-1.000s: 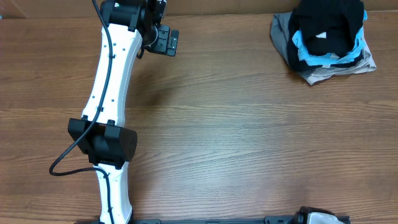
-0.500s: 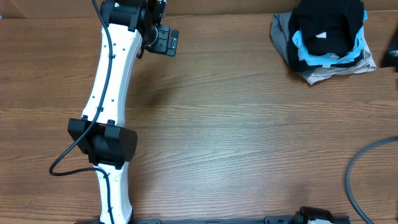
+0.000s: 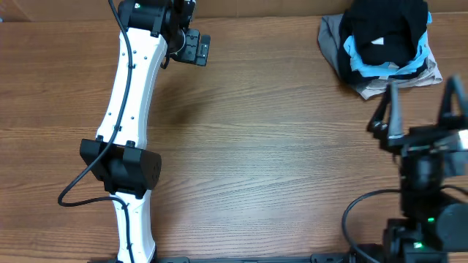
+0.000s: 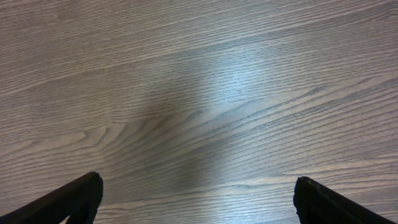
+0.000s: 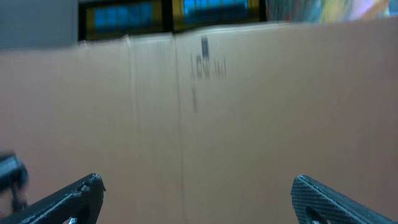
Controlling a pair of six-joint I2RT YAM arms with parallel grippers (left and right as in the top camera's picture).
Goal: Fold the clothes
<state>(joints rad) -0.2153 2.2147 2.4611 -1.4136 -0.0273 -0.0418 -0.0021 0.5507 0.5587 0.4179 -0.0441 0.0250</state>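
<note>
Movement on the right: right end effector (image 3: 423, 102) swings into view, jaws wide and empty, near the black T-shirt (image 3: 385, 29); left end effector (image 3: 194, 45) idles open.

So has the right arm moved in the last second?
Yes. The right gripper has come into the overhead view from the upper right, jaws open, and now sits just below the pile of clothes, which lies unchanged.
</note>
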